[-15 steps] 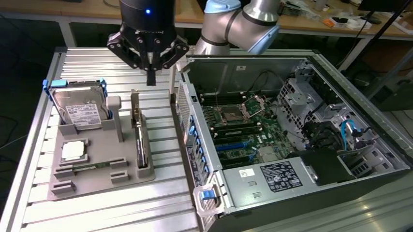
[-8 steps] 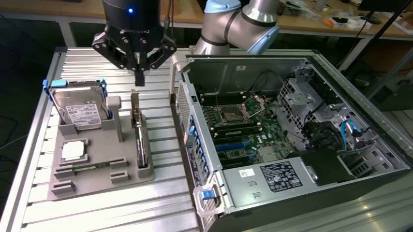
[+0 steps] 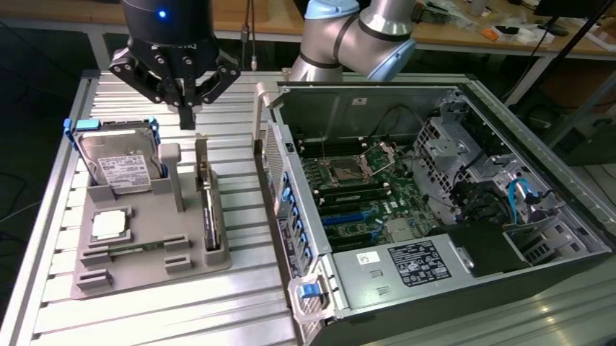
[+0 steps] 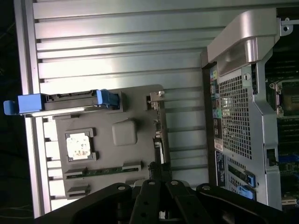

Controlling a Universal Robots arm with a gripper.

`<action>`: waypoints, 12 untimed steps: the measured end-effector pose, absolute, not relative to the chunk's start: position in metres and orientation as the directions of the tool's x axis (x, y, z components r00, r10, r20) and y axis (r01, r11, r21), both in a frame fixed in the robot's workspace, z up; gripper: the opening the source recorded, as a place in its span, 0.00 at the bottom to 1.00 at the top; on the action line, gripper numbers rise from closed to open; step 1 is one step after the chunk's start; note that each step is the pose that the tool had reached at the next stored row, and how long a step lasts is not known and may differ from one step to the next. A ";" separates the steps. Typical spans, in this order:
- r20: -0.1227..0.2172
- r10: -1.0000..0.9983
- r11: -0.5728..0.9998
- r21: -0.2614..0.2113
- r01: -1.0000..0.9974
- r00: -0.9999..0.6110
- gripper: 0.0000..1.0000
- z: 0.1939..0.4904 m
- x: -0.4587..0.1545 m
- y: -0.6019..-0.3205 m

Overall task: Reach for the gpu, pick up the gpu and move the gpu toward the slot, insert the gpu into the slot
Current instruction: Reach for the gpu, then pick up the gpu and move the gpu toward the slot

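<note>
The claw (image 3: 186, 115) is hovering empty, fully closed, just above the gpu (image 3: 206, 209), which is standing on edge in the tray (image 3: 144, 268), well apart from the slot (image 3: 347, 216), so grasping and inserting are remaining.

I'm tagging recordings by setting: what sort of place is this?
Probably a robotics lab or workshop for computer assembly: an open grey metal computer case with a green motherboard lies on a ribbed aluminium table, a grey parts tray sits beside it, and wooden workbenches stand behind.
</note>
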State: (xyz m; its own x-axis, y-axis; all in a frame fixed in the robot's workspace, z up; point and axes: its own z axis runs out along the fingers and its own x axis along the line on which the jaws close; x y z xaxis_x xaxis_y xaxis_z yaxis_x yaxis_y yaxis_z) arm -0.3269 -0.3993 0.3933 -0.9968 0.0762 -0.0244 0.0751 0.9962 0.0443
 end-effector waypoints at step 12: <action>-0.024 0.067 0.997 0.044 0.066 -0.997 0.11 0.393 -0.329 -0.399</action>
